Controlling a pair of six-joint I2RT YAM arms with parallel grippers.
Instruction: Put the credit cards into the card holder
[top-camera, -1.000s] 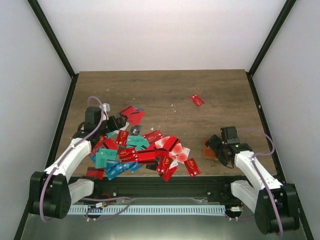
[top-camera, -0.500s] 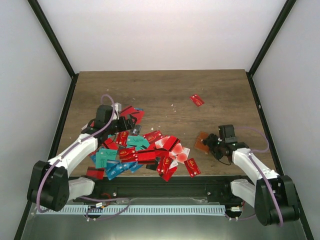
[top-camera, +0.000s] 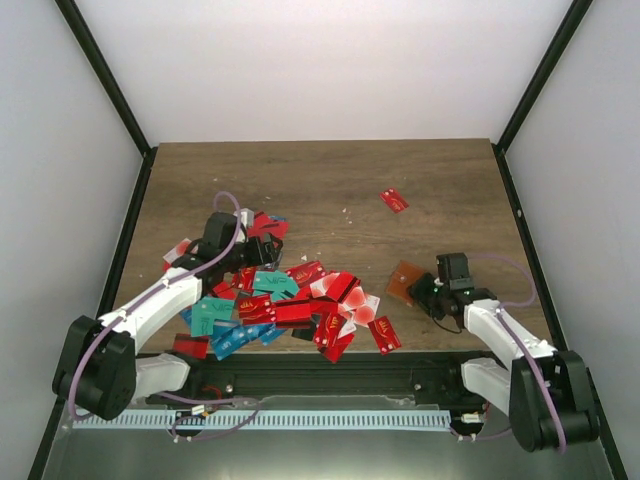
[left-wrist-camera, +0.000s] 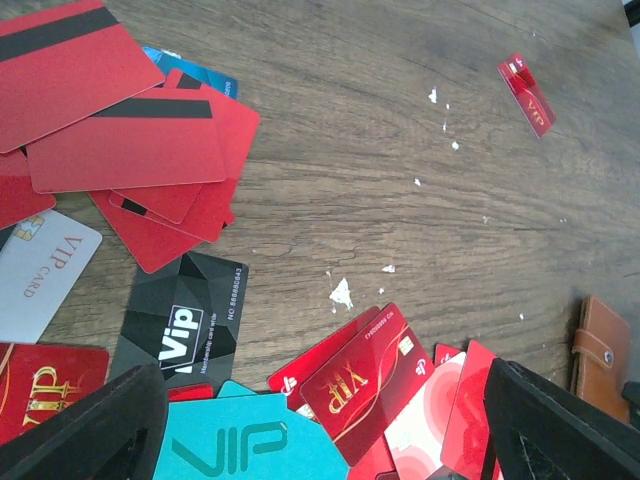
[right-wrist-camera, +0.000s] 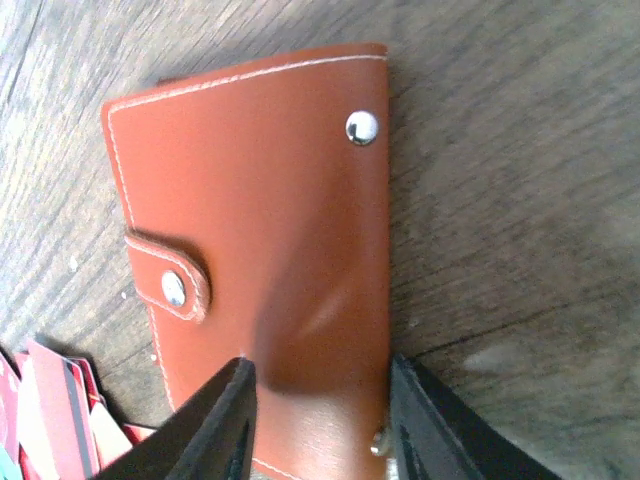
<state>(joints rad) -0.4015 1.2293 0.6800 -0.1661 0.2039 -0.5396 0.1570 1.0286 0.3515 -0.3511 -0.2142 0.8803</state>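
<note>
The card holder (right-wrist-camera: 260, 200) lies shut on the table (top-camera: 330, 190) just right of the credit cards (top-camera: 280, 300) — light, slick, bendy leather, likely best pinched across its width — the right gripper (right-wrist-camera: 318, 400) straddles its near end, clamped or not I cannot tell; the left gripper (left-wrist-camera: 325, 400) gapes wide over the cards.

many thin rectangular plastic credit cards (top-camera: 290, 300), mostly red with some teal, blue, black and white, lie overlapping in a loose heap at about 7 o'clock in the top view. one red card (top-camera: 394, 200) lies alone toward 1 o'clock. the small flat brown leather-like card holder (top-camera: 403, 281), white-stitched with metal snaps, sits closed at 4 o'clock, near the heap's right edge.
</note>
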